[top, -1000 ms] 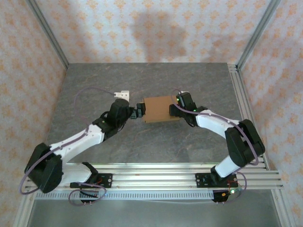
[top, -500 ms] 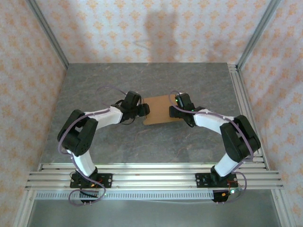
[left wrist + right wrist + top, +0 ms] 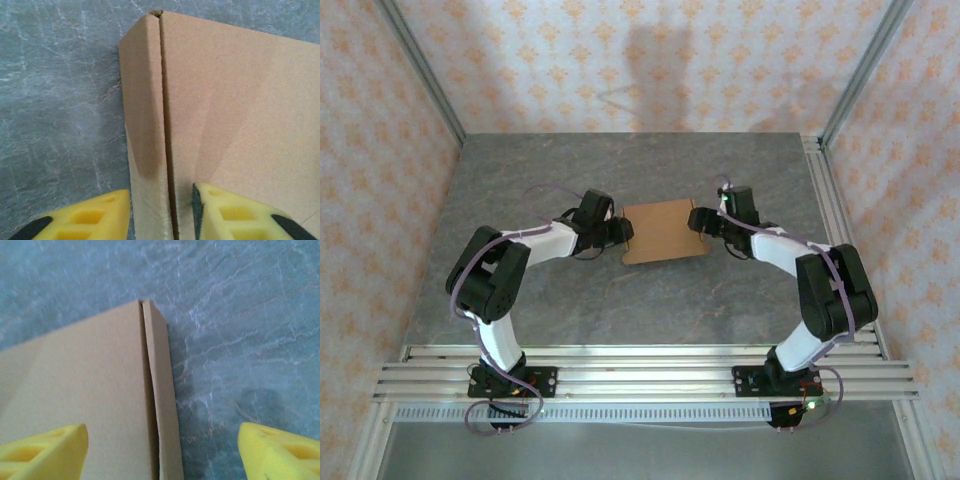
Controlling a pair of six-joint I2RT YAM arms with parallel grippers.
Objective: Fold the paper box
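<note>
Looking down from the top external view first: the paper box point(image 3: 660, 232) lies at mid-table point(image 3: 650, 300) as a shallow brown rectangle, with the left gripper point(image 3: 623, 232) at its left end and the right gripper point(image 3: 700, 222) at its right end, the arms bent in from each side. Left wrist view: the yellow fingers point(image 3: 85, 220) straddle the box's upright side wall, one pad against the wall's outer face and the other over the top panel just inside the seam. The jaws stand partway in, but I cannot tell whether they pinch the wall. Right wrist view: the fingers point(image 3: 42, 450) are spread wide and grasp nothing, one above the top panel and the other out over bare table, with the right side wall between them. Handling judgement: the cardboard should be light and stiff across its panels but hinge freely at the creases (and likely skate on this smooth surface). Best held by a side wall near a corner, pinched gently, since a hard squeeze could crush it.
</note>
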